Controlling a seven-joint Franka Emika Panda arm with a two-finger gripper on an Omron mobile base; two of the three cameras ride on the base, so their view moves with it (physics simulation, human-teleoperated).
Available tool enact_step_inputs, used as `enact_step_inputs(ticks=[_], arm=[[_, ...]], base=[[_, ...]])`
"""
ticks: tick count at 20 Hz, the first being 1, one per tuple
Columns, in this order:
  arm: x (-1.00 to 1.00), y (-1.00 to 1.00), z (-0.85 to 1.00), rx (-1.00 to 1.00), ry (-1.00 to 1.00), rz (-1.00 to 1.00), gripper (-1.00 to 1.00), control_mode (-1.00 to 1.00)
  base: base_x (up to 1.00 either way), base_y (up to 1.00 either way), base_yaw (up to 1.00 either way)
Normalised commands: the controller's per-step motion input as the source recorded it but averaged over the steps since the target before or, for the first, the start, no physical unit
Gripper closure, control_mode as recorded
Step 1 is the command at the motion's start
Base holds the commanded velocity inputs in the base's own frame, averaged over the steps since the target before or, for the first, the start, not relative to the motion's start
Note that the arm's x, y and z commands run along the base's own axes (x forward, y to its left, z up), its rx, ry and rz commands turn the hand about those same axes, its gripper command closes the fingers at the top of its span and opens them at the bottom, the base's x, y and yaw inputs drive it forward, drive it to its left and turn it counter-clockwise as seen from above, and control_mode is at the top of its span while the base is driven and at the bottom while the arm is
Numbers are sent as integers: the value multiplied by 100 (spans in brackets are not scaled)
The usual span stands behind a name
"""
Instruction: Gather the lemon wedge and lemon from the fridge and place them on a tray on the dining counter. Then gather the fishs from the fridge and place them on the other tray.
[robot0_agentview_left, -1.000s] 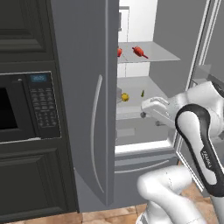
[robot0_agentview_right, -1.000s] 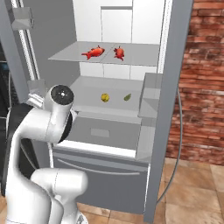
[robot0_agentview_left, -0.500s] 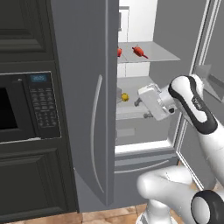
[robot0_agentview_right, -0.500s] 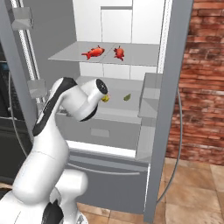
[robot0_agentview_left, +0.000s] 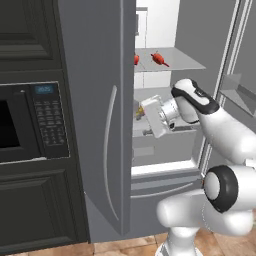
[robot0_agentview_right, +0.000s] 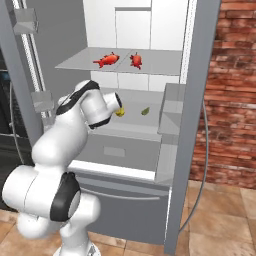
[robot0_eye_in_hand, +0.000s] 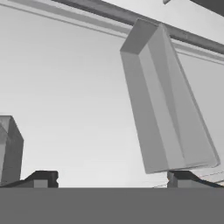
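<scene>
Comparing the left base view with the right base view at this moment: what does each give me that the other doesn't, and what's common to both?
Left base view: the microwave in the dark cabinet, next to the fridge's open left door with its curved handle.

Right base view: the brick wall, a clear look at the lemon and the lemon wedge on the middle shelf, and the door bin.

Shared: the fridge with both doors open, the arm reaching in, and the fishs on the upper shelf.
</scene>
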Motion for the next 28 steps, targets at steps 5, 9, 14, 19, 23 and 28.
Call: enact_step_inputs(ticks=[5, 9, 14, 19, 23, 28], arm=[[5, 81, -31, 9, 1, 22, -100, -100], [-11, 93, -30, 6, 0, 21, -100, -100], [-10, 93, -25, 5, 0, 20, -100, -100], [-21, 95, -7, 2, 0, 16, -100, -100], [-36, 98, 0, 0, -2, 10, -100, -100], [-42, 74, 0, 0, -6, 5, -100, -100]], base=[[0, 0, 0], [0, 0, 0], [0, 0, 0], [0, 0, 0], [0, 0, 0], [0, 0, 0]])
